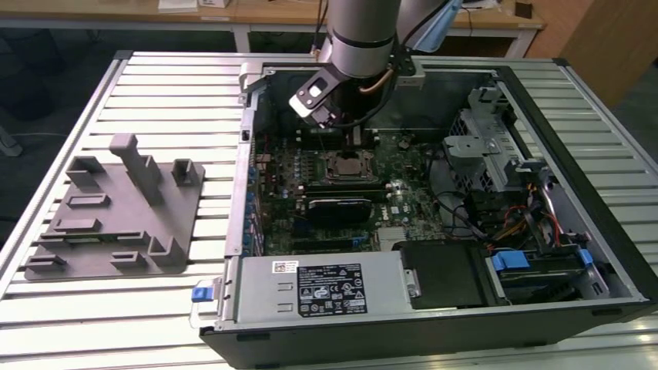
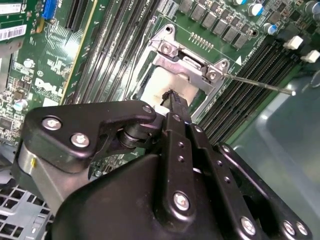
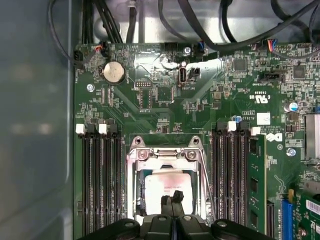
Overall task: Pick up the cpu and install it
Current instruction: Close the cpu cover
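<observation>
We see the gripper (image 3: pixel 171 200) over the socket (image 3: pixel 165 154), drawn narrow, its jaws almost meeting. The cpu (image 3: pixel 159 185) lies inside the socket, directly beneath the gripper.

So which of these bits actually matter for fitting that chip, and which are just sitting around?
In the job:
- the cpu, lying in the socket frame
- the pincer, poised right over it
- the motherboard

Just lying about:
- grey fixture on the slatted table
- coin battery
- memory stick
- labelled metal box
</observation>
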`<state>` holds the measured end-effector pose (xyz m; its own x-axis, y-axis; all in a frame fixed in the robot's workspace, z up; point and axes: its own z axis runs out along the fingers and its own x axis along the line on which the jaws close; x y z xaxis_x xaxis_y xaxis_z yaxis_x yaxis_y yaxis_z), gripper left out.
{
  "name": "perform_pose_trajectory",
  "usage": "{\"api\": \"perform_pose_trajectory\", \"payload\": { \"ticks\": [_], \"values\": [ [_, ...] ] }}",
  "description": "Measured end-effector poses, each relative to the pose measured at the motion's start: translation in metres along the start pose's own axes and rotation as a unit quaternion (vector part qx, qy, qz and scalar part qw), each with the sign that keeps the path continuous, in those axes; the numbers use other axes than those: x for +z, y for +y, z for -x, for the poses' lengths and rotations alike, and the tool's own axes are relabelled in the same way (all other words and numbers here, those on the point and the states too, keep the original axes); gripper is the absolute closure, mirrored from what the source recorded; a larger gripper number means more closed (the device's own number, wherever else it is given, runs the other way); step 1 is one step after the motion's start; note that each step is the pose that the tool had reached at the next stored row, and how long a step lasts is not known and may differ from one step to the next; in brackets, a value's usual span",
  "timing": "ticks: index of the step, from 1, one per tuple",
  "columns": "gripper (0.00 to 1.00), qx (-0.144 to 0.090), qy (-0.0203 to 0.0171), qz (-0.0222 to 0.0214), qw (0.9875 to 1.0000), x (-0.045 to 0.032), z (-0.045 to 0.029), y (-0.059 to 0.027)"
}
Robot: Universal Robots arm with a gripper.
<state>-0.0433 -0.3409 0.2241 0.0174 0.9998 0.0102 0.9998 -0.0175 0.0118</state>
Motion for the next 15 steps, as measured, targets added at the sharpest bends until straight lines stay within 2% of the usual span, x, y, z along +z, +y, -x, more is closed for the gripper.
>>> {"api": "perform_pose_trajectory", "payload": {
  "ticks": [5, 12, 15],
  "values": [
    [0.89, 0.000, -0.0007, -0.0012, 1.0000, 0.0029, 0.0001, -0.0026],
    [0.89, -0.001, -0.0007, -0.0012, 1.0000, 0.0032, 0.0001, -0.0028],
    [0.89, -0.023, -0.0005, -0.0014, 0.9997, 0.0032, 0.0001, -0.0028]
  ]
}}
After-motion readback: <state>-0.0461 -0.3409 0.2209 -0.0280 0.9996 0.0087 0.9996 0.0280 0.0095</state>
